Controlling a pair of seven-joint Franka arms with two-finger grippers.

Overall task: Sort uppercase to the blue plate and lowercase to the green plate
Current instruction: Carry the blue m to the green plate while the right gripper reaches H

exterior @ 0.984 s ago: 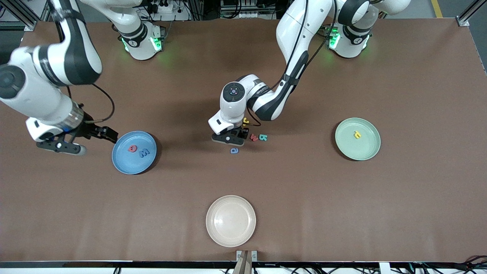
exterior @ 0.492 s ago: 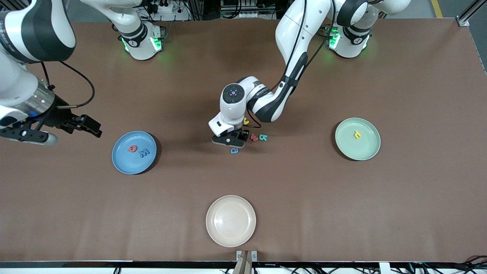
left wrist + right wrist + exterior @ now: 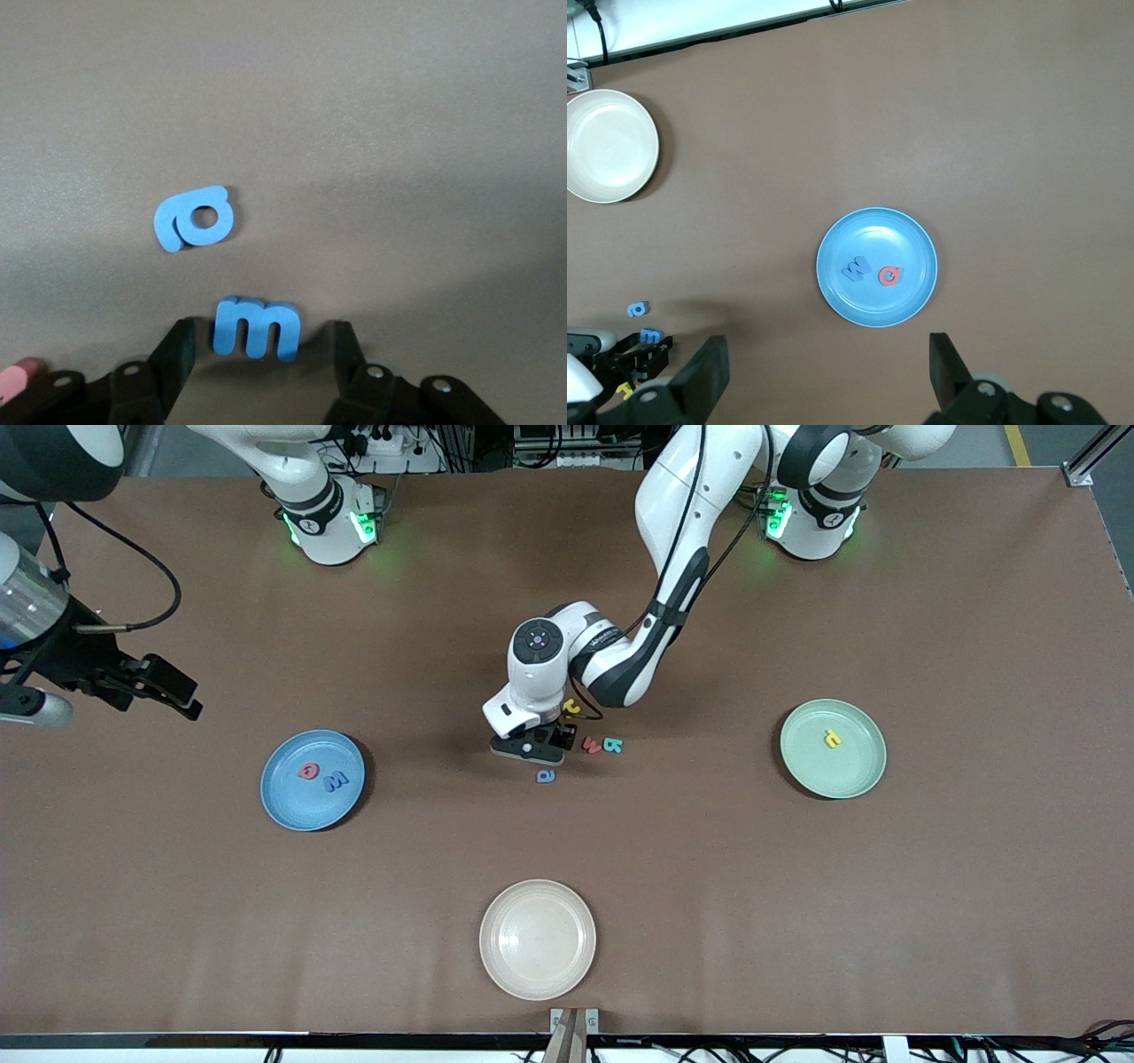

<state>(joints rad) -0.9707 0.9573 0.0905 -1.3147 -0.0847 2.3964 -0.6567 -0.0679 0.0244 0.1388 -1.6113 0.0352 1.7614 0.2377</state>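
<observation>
A robotics lab: two white Franka arms [image 3: 673,531] bolted along one edge of a brown table [image 3: 974,912], aluminium framing [image 3: 1094,452] and cabling [image 3: 390,443] past that edge.

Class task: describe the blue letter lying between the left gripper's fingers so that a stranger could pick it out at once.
Find the small cluster of foam letters at the table's middle. The left gripper is down over it, the blue m-shaped letter between its fingers. The blue letter beside it is rounded with a hole.
</observation>
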